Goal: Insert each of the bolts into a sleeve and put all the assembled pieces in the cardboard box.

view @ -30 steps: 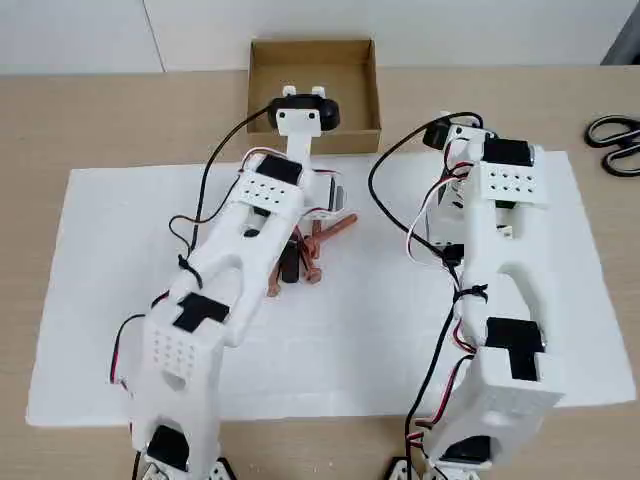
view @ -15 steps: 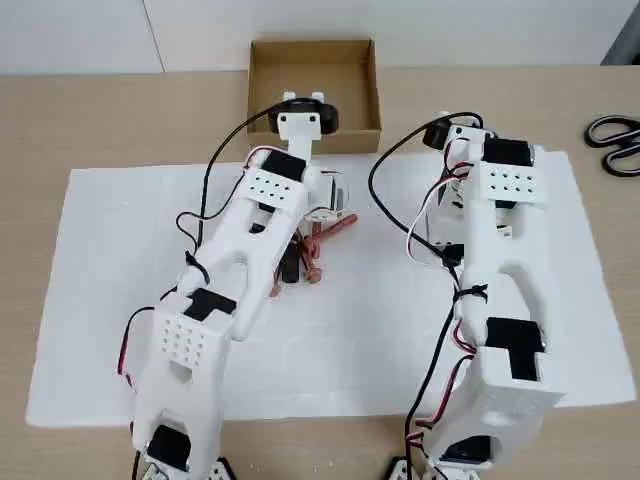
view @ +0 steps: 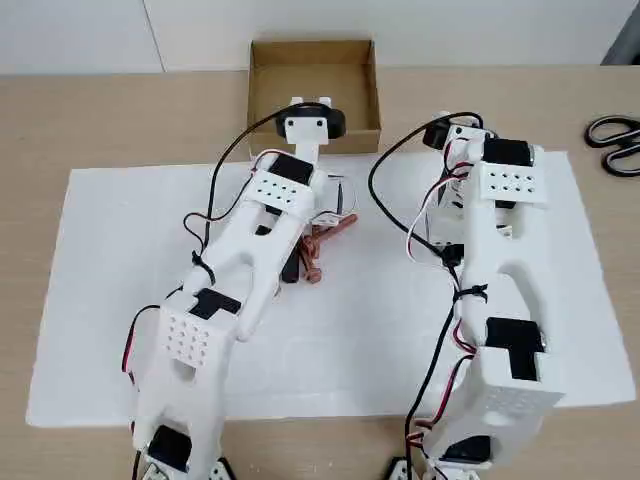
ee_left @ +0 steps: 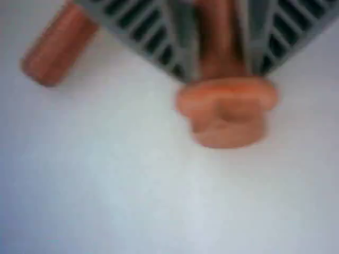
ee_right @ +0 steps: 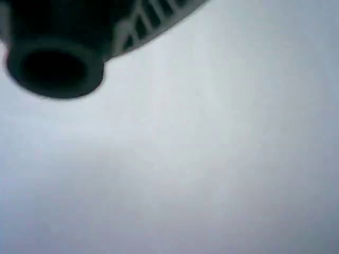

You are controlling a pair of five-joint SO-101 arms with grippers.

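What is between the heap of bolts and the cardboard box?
In the high view, the left arm's wrist and its black camera sit between the bolts and the cardboard box.

Robotics lab bench, pale wooden tabletop (view: pixel 120 130), white foam sheet (view: pixel 110 260) spread centre, black-handled scissors (view: pixel 615 132) at 2 o'clock, plain white wall (view: pixel 80 30) at 12 o'clock

Fingers (ee_left: pixel 143 26) gripping bolt (ee_left: pixel 226 114), another bolt (ee_left: pixel 55 47)

Cardboard box (view: pixel 300 80) at worktop's (view: pixel 100 120) far edge, just behind sheet (view: pixel 120 260). Bolts (view: pixel 325 235) heaped on sheet before box, under left arm (view: pixel 250 250). Right arm (view: pixel 500 250) to their right. Scissors (view: pixel 615 133) far right, off sheet. One bolt (ee_left: pixel 225 106) between left jaws; sleeve (ee_right: pixel 53 69) in right jaws.
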